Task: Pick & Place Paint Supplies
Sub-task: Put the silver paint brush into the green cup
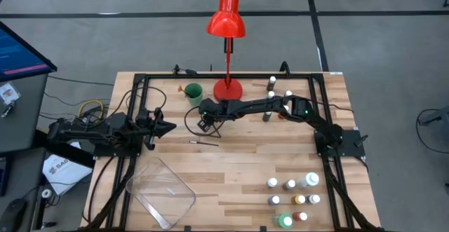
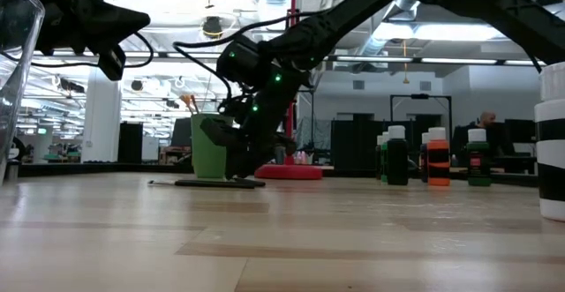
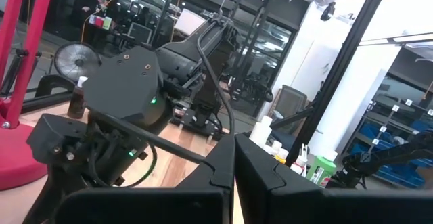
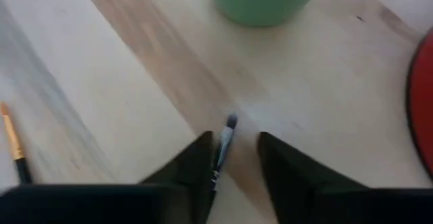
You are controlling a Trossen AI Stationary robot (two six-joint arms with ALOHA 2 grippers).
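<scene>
Bright ceiling strip lights (image 2: 441, 60) are glaring white across the low view, silhouetting the dark arms. The pale wooden tabletop (image 4: 122, 82) is looking soft and blurred in the right wrist view.

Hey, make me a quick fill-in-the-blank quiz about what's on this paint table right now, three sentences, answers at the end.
1. A thin brush lies between the fingers of the ____ gripper.
2. The cup beside the red lamp is ____ in colour.
3. The left gripper, waiting at the table's left side, has its fingers ____.

Missing words: right; green; shut
</scene>
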